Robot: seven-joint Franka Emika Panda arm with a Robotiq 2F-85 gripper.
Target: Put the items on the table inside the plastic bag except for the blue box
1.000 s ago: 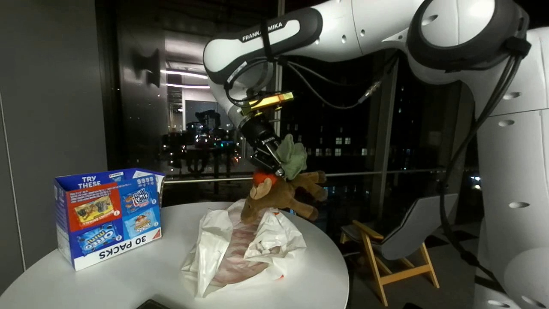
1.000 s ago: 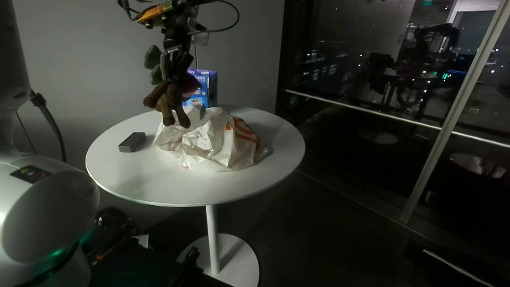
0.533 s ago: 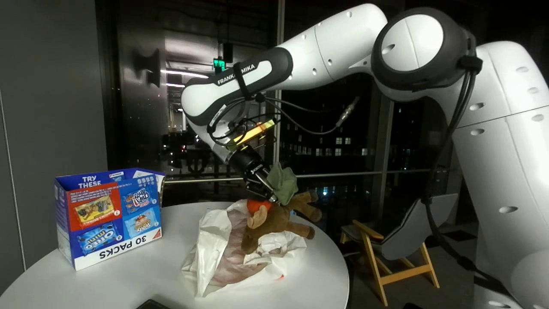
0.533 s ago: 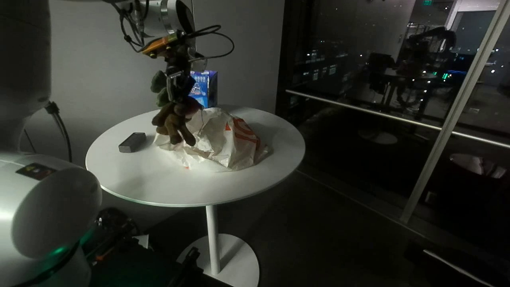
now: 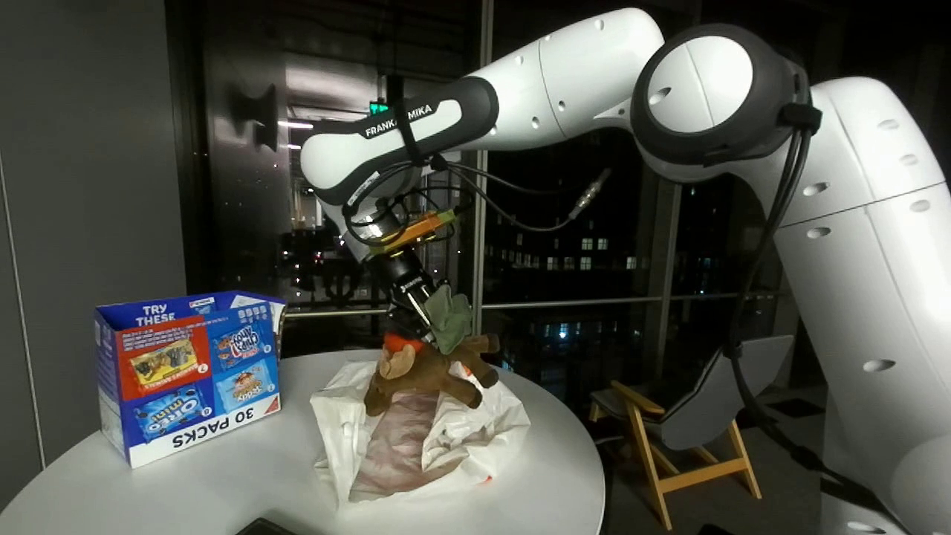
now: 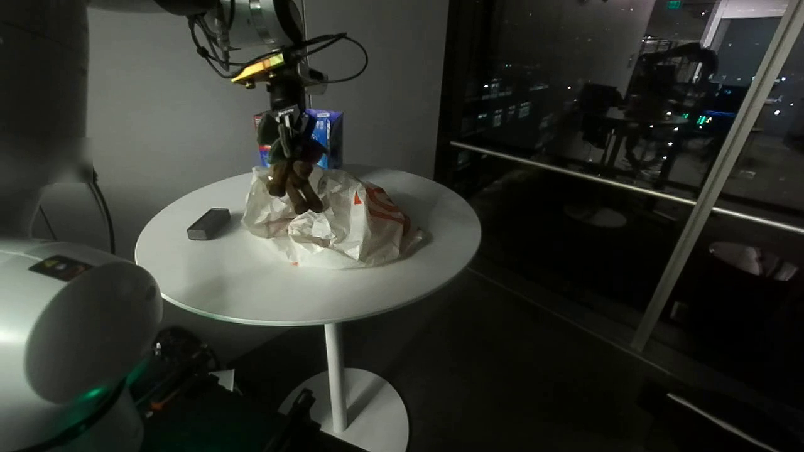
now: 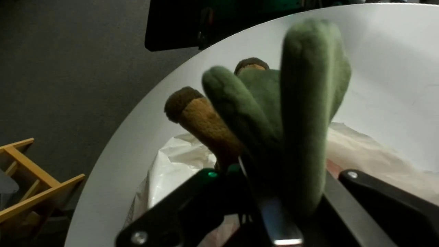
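A brown plush toy with green antler-like flaps (image 5: 420,377) hangs from my gripper (image 5: 425,336), which is shut on it. The toy lies over the upper rim of the white plastic bag (image 5: 342,438), nose pointing down at the mouth; whether it touches the bag is unclear. In an exterior view the toy (image 6: 298,188) hangs in front of the bag (image 6: 352,220). In the wrist view the toy's green part (image 7: 305,103) is between the fingers (image 7: 284,185), and the toy hides much of the jaws. The blue snack box (image 5: 186,379) stands on the table.
A dark grey block (image 6: 209,225) lies on the round white table (image 6: 251,295), near its edge; its corner shows in an exterior view (image 5: 264,527). A chair (image 5: 683,416) stands beyond the table. The snack box (image 6: 330,138) also shows behind the gripper.
My gripper first came down with the toy, then moved toward the snack box and slightly up. The bag's rim near the toy has shifted a little. The toy stays held.
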